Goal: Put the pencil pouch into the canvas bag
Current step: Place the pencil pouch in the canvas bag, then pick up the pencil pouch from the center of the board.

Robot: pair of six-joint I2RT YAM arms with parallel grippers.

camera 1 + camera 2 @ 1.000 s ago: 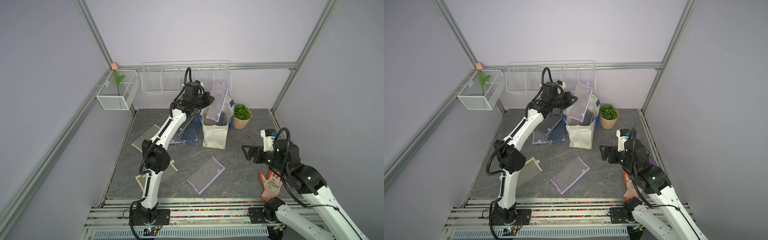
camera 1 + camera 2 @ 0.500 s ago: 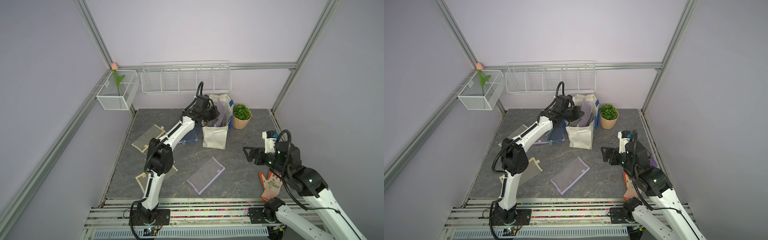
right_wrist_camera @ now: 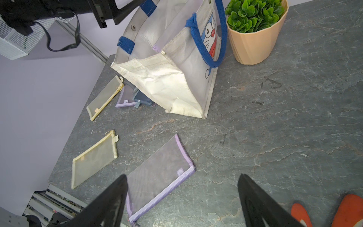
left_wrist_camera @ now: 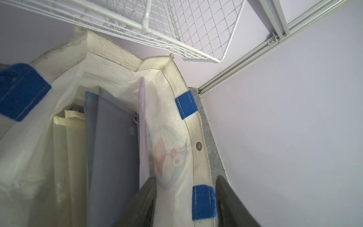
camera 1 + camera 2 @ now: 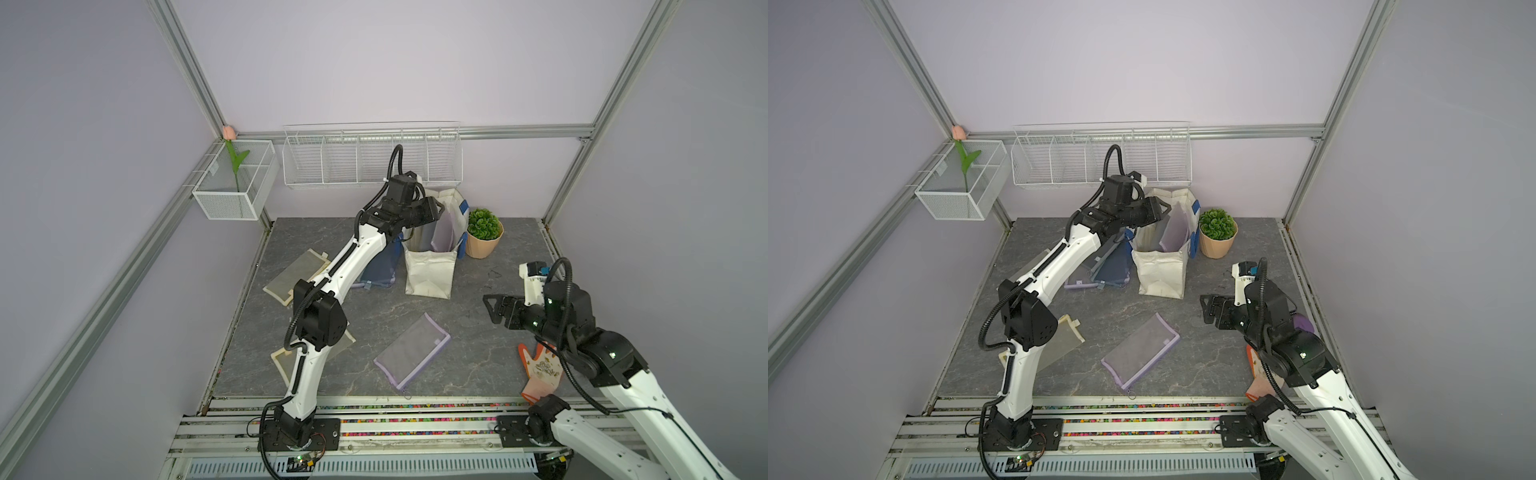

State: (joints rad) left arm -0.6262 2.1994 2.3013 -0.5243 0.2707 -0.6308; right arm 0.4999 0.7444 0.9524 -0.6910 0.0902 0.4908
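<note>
The off-white canvas bag (image 5: pixel 428 270) (image 5: pixel 1160 274) (image 3: pixel 163 82) stands upright at the back of the table, mouth open. A purple pencil pouch (image 5: pixel 444 230) (image 5: pixel 1174 232) (image 4: pixel 141 110) stands on edge inside it, leaning on the wall nearest the plant. My left gripper (image 5: pixel 434 210) (image 5: pixel 1160 212) (image 4: pixel 184 177) hovers over the bag's mouth, open and free of the pouch. In the left wrist view the bag's wall and a blue strap patch (image 4: pixel 204 202) show between the jaws. My right gripper (image 5: pixel 490 309) (image 5: pixel 1204 307) (image 3: pixel 181 176) is open above the table, holding nothing.
Another purple mesh pouch (image 5: pixel 412 357) (image 3: pixel 159 173) lies flat in front of the bag. Yellow pouches (image 3: pixel 94 159) and blue ones (image 5: pixel 378 270) lie to the left. A potted plant (image 5: pixel 483 239) stands right of the bag. An orange glove (image 5: pixel 540 370) lies under my right arm. A wire rack (image 5: pixel 370 158) hangs behind.
My left gripper came down with the purple pouch into the bag's mouth, then opened and let it go; the pouch now stands inside. The right arm barely moved.
</note>
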